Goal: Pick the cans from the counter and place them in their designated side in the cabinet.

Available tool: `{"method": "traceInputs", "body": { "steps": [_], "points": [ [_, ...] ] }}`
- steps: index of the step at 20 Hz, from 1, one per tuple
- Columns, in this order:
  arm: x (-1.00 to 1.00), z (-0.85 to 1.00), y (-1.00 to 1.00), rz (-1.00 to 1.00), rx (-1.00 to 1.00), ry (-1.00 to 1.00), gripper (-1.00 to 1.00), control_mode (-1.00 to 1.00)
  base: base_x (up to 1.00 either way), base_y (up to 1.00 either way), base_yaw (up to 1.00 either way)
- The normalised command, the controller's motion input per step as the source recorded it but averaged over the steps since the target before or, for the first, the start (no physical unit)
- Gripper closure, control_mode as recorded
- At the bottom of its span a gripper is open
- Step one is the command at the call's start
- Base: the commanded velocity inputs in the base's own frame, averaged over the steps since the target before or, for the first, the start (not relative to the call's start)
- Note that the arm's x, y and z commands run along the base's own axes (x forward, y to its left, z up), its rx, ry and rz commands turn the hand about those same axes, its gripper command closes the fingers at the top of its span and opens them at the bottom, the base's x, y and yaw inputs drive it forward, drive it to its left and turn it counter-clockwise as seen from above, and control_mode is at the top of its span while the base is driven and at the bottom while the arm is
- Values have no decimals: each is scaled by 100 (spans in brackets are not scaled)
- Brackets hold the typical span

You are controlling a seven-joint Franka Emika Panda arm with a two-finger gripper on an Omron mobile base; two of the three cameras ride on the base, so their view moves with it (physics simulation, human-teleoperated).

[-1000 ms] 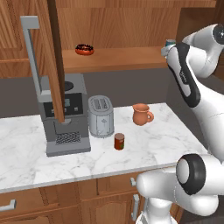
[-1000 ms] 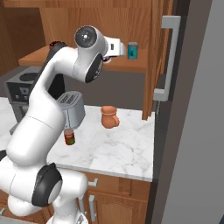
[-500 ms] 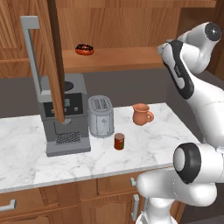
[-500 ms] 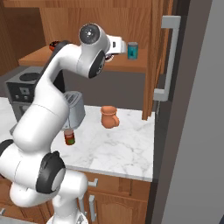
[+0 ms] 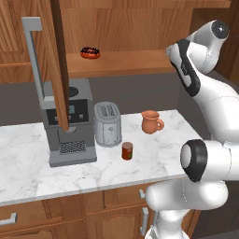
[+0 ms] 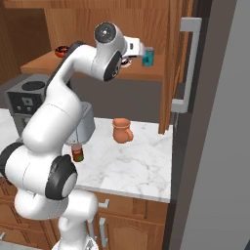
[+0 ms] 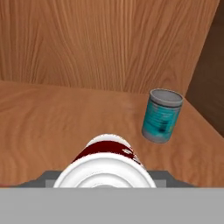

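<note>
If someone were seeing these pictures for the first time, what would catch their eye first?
Probably the white arm stretched up to the cabinet shelf, its claw shut on the white can with dark red bands just above the board. A teal-blue can stands on the shelf just beyond. Down on the counter, a reddish-brown can waits before the toaster.

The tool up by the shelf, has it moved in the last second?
Yes. In the right base view the tool, gripping the white can, has moved right along the shelf, closer to the teal can.
</note>
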Motion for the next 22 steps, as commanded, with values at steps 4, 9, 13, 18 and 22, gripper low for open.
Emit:
{"method": "traceInputs", "body": {
  "steps": [4, 9, 13, 18, 22],
  "points": [
    [29, 0, -11, -1, -2, 3, 100, -100, 0, 0, 0],
    [29, 0, -4, 0, 0, 2, 100, -100, 0, 0, 0],
    [28, -1, -1, 0, 0, 0, 100, -100, 0, 0, 0],
    [25, -5, -1, 0, 0, 0, 100, -100, 0, 0, 0],
    [20, -9, -3, 0, 0, 0, 100, -100, 0, 0, 0]
  ]
}}
